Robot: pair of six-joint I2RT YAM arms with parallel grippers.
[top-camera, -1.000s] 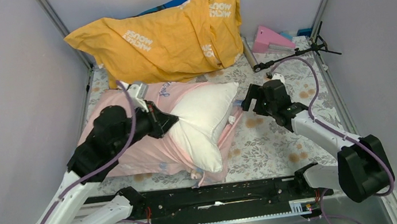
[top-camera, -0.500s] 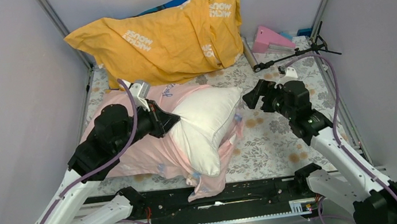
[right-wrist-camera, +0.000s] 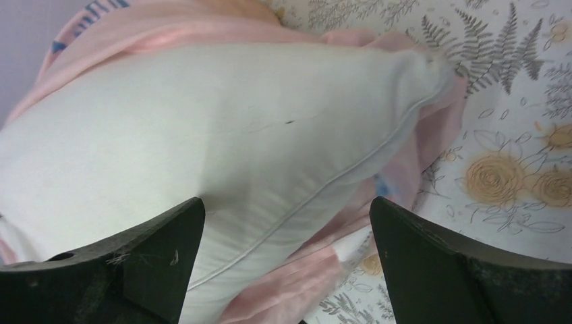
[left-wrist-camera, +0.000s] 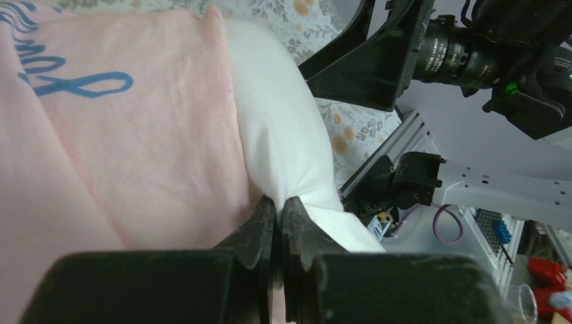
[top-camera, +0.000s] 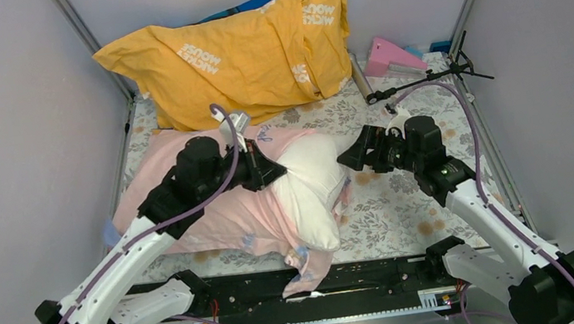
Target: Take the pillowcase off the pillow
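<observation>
The white pillow [top-camera: 313, 185] sticks partly out of the pale pink pillowcase [top-camera: 191, 225] on the floral table. My left gripper [top-camera: 275, 172] is shut, pinching a fold of the pillow's white fabric just beside the pillowcase's open edge; the left wrist view shows the pinch [left-wrist-camera: 278, 206], with pink pillowcase [left-wrist-camera: 135, 135] to its left. My right gripper [top-camera: 348, 159] is open and empty, just right of the pillow's far right corner. In the right wrist view [right-wrist-camera: 287, 226] the pillow [right-wrist-camera: 202, 128] fills the gap ahead of the jaws, with pink pillowcase [right-wrist-camera: 411, 155] under it.
A yellow-orange cushion [top-camera: 236, 51] with white lettering lies at the back. A pink object [top-camera: 391, 56] and a black stand [top-camera: 424, 81] sit at the back right. Bare floral cloth [top-camera: 407, 205] lies right of the pillow. A pillowcase flap [top-camera: 305, 264] hangs over the front rail.
My left gripper has moved right, dragging pillow and pillowcase rightward. My right gripper has swung left, closer to the pillow's corner. The pillowcase flap has slid toward the front rail.
</observation>
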